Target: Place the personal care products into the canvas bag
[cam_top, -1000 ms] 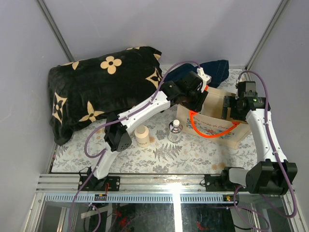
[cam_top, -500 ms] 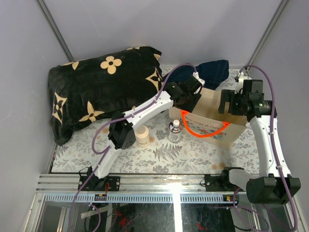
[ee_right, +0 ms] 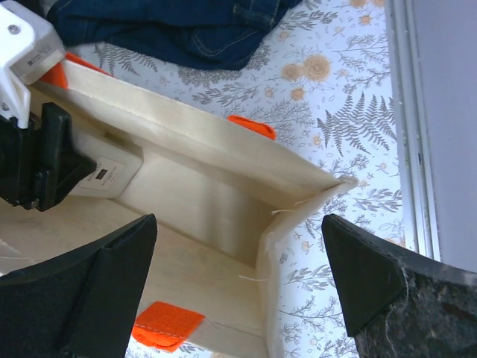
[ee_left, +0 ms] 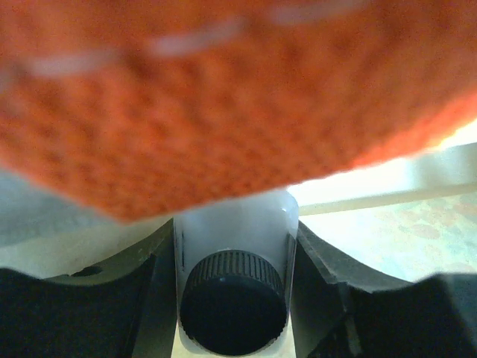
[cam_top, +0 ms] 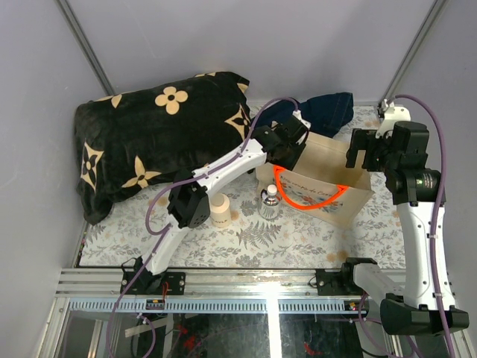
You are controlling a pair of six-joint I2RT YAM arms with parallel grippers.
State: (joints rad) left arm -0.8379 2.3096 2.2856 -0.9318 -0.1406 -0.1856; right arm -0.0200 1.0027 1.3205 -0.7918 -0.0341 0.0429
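Between the left fingers: a white bottle with a dark ribbed cap, clamped on both sides by the left gripper. An orange handle hangs blurred right over it.
Left gripper's place: at the mouth of the canvas bag, at its left end. The bottle is already below the rim.
Right gripper: fingers spread wide and grasping nothing, hovering above the right end of the open bag and looking down into it.
Inside the bag: the right wrist view shows a white product with a printed label at the left gripper's fingers.
On the table: the beige jar and the clear bottle with the white cap stand near each other, just left of the bag and outside it.
Fourth product: not visible in any view; it may lie hidden in the bag, but that cannot be told.
Progress: likely early to midway. One bottle is in the bag but still held, and at least two products are left to fetch.
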